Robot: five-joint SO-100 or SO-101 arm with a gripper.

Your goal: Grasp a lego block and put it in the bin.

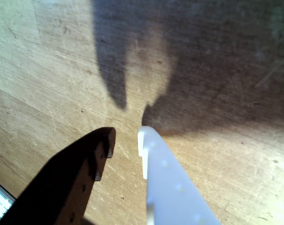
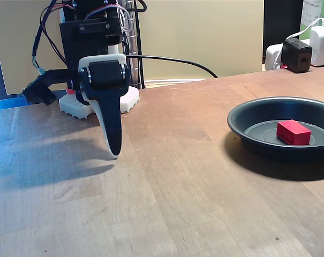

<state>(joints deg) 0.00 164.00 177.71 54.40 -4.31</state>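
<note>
- The lego block (image 2: 293, 132) is seen lying on the flat bottom of the bin (image 2: 242, 120) in the fixed view, at the right of that view; the placing is judged complete.
- The end effector (image 1: 125, 140) is seen in the wrist view with its dark finger and its white finger a narrow gap apart; nothing is held between them, only bare wood being visible in the gap.
- In the fixed view the end effector (image 2: 113, 152) is pointed downward close over the worktop (image 2: 178, 203), near the white robot base (image 2: 78, 107) and well apart from the bin.
- The step in hand is judged to be a retreat to rest; it would be done well by lifting the tips clear of the wood before any swing, so that the surface is not scraped.
- The cable (image 2: 172, 60) behind the arm should be kept clear of the joints; the bin should not be approached, so that the block is left undisturbed.
- The power adapter (image 2: 296, 54) at the back right is left out of reach.
</note>
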